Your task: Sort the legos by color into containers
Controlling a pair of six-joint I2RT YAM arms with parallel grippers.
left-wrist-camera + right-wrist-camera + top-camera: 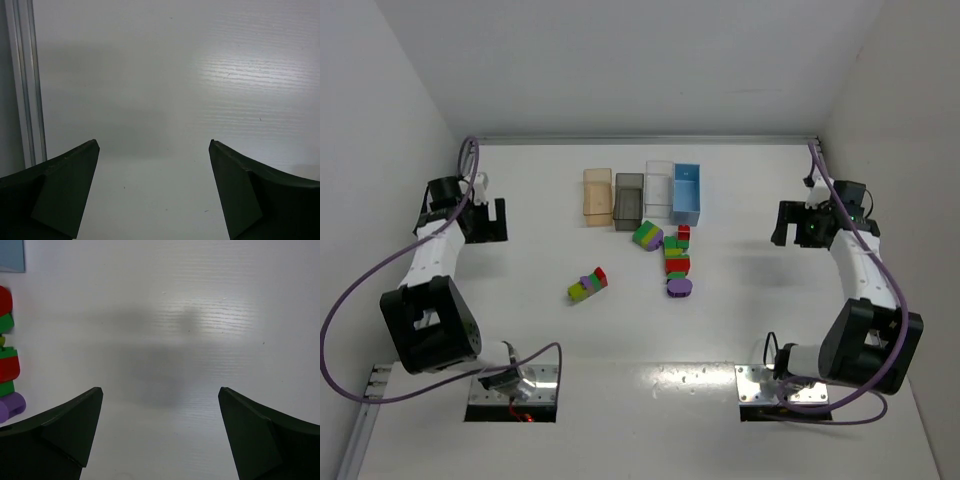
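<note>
Both grippers are spread wide and empty. The left gripper [488, 218] hangs over bare table [540, 340] well left of everything, and its wrist view shows only white surface between the jaws. The right gripper [788, 225] hangs well to the right, with the edge of the legos [7, 372] just inside its wrist view. The legos lie mid-table, none in a bin yet: a mixed clump [587, 285] of lime, purple and red nearer the left arm, a green-and-purple clump [647, 236] just in front of the grey bin [628, 200], and a column [677, 262] of red, green and purple running forward from the blue bin [688, 190]. The tan bin [597, 195] and clear bin [659, 188] complete the back row. The bricks look light, rigid and smooth-sided, so a nudge could make them skid or tip. Stuck ones would probably need one arm bracing while the other pulls. The best hold seems to be across the flat side walls, not the studs. Each arm is folded with its elbow near its base, forearm running toward the back, wrist turned inward and tipped down.
</note>
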